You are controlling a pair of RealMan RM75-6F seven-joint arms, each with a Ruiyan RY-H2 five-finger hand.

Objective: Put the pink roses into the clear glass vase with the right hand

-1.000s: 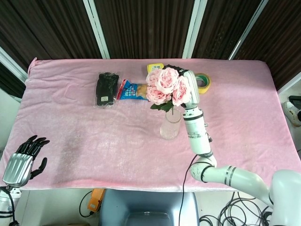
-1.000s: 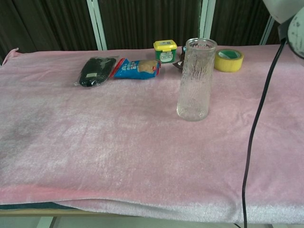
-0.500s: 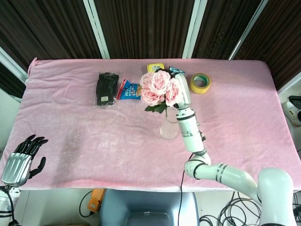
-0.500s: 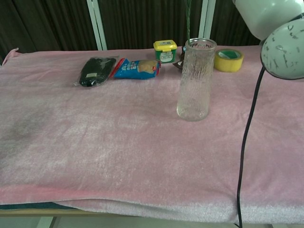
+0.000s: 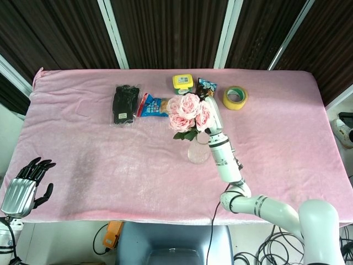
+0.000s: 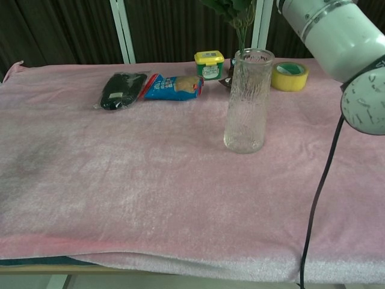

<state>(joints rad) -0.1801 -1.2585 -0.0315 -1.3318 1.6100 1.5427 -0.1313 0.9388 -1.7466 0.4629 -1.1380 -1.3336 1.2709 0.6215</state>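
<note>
Right hand [image 5: 214, 117] fingers grasp the pink roses [image 5: 186, 112] over the glass vase [image 6: 246, 101]; left hand [image 5: 25, 187], at seven o'clock, is released.

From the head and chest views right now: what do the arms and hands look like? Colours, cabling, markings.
Right arm: glossy white cylindrical segments with dark bands at the joints; in the chest view a rounded white joint cap shows black scuff-like marks, and a thin black cable hangs below it. Left hand: silver ribbed back plate, black fingers. The right hand is mostly hidden behind the pink roses.
</note>
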